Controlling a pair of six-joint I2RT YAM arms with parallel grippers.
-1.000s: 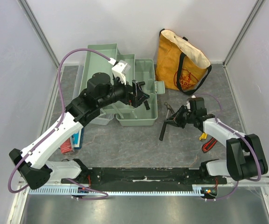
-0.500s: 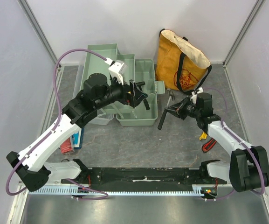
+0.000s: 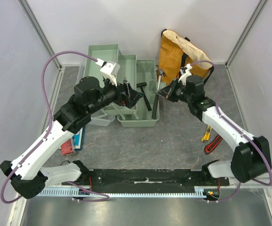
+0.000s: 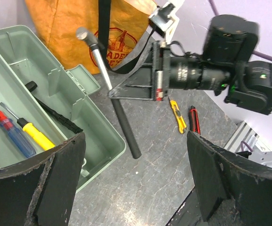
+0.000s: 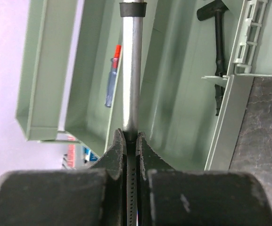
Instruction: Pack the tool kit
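1. holds the left gripper (image 3: 130,95) spread wide and empty, directly above the open toolbox (image 3: 138,123); yellow screwdriver (image 4: 34,134) and red-and-blue screwdriver (image 4: 8,127) already lying in the tray beneath it.
2. pinches the hammer (image 3: 157,101) by its bare steel shaft in the right gripper (image 3: 163,92), fingers (image 5: 117,150) pressed tight on it; head to the far side of the grip, by the tote bag (image 3: 173,61), black handle to the near side, seemingly just inside the box wall.
3. could let the hammer swivel or slide: smooth shaft, narrow pinch, heavy head off to one side.
4. could clip the box rim with the handle, or meet the left gripper close by, on the swing inward.
5. leaves a yellow knife (image 3: 205,136) and a red-handled tool (image 3: 211,143) unpacked on the table, well apart behind the right gripper.
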